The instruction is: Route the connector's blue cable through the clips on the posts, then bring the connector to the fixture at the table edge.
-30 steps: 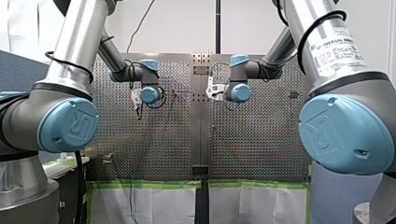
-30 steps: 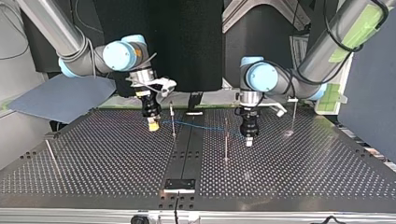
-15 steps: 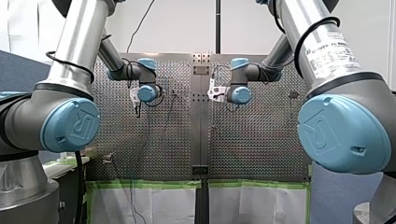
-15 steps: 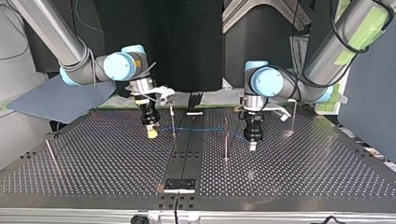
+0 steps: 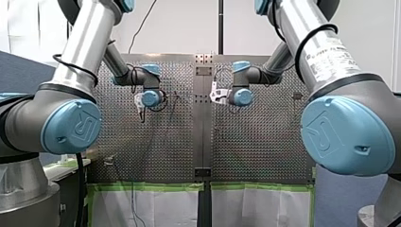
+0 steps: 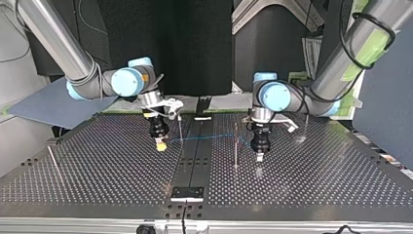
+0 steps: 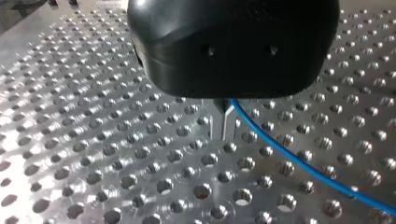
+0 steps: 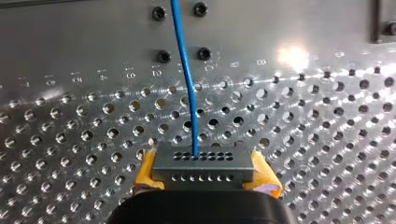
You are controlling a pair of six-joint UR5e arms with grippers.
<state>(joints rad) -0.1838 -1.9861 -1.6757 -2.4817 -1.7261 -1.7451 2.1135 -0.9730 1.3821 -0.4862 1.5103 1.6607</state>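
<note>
In the right wrist view, a grey connector point(image 8: 202, 163) sits between the yellow pads point(image 8: 145, 170) of my right gripper point(image 8: 205, 179), which is shut on it. The blue cable point(image 8: 184, 74) leaves the connector and runs ahead over the perforated table. In the top view my right gripper point(image 6: 159, 144) hangs low, just left of a thin post point(image 6: 179, 126). The cable point(image 6: 214, 136) stretches from there past a second post point(image 6: 235, 146) to my left gripper point(image 6: 259, 156). In the left wrist view the metal fingers point(image 7: 229, 122) are shut on the cable point(image 7: 289, 158).
A black and white fixture plate point(image 6: 187, 193) lies at the table's near edge in the top view. Further posts stand at the top view's right point(image 6: 306, 124) and far left point(image 6: 52, 160). A dark centre strip point(image 6: 195, 156) divides the table.
Both grippers have moved toward the top view's near edge and lower, carrying the blue cable with them. Both stay shut.
</note>
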